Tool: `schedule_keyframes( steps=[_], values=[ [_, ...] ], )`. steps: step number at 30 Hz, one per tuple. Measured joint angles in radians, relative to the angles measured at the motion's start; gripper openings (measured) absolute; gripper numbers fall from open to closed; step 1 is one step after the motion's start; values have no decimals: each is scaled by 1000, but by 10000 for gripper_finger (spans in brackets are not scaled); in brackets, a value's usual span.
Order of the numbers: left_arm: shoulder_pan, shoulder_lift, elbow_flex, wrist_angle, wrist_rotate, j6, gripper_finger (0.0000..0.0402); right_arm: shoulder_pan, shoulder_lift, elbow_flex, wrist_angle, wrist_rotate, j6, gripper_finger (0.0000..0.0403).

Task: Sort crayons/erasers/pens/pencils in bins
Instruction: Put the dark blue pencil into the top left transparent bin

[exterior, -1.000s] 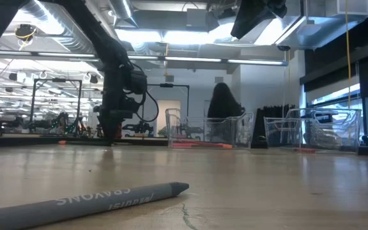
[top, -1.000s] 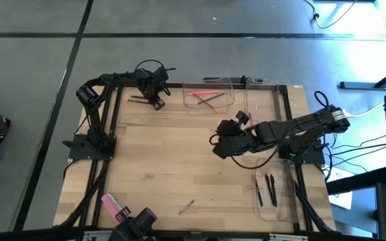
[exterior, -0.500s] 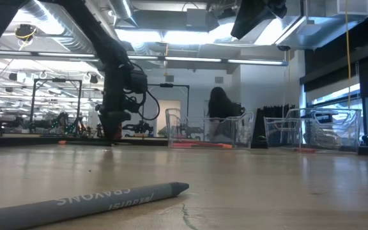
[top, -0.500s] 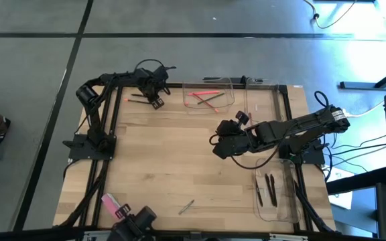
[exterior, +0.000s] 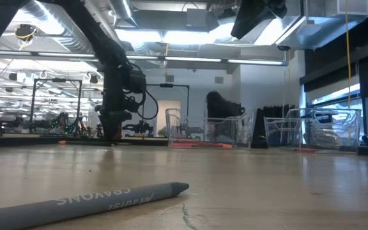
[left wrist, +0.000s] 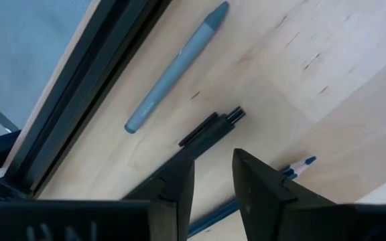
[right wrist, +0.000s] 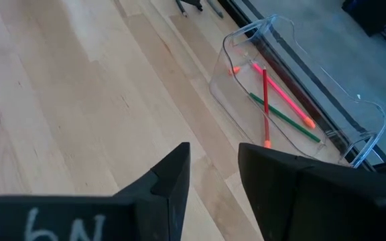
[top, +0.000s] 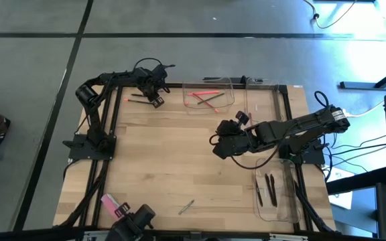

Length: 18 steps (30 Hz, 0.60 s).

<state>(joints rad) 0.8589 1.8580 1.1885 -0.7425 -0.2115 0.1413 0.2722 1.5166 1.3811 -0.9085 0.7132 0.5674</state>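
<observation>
High view: the left arm has moved slightly, the right hasn't. The left gripper (top: 156,101) hangs just left of the clear plastic far-edge bin (top: 228,86), the right gripper (top: 218,148) toward mid-table from it. The flat pink eraser (top: 110,203) lies at the table edge opposite that bin, unsorted

Low view: a dark figure (exterior: 221,105) behind the bin and the left gripper have shifted

Wrist views: both grippers' fingers stand apart, empty; a slim black pen (left wrist: 212,127) is part hidden by the left pair

Overhead looks straight down, low looks level across the table (top: 179,161); both share the grey crayon (exterior: 88,203)
</observation>
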Motion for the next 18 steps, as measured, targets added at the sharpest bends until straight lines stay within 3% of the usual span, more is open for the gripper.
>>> schedule_keyframes(
  steps=[18],
  values=[
    [7, -4, 0, -1, 1, -3, 94, 0, 0, 0, 0, 0, 0, 130]
  ],
)
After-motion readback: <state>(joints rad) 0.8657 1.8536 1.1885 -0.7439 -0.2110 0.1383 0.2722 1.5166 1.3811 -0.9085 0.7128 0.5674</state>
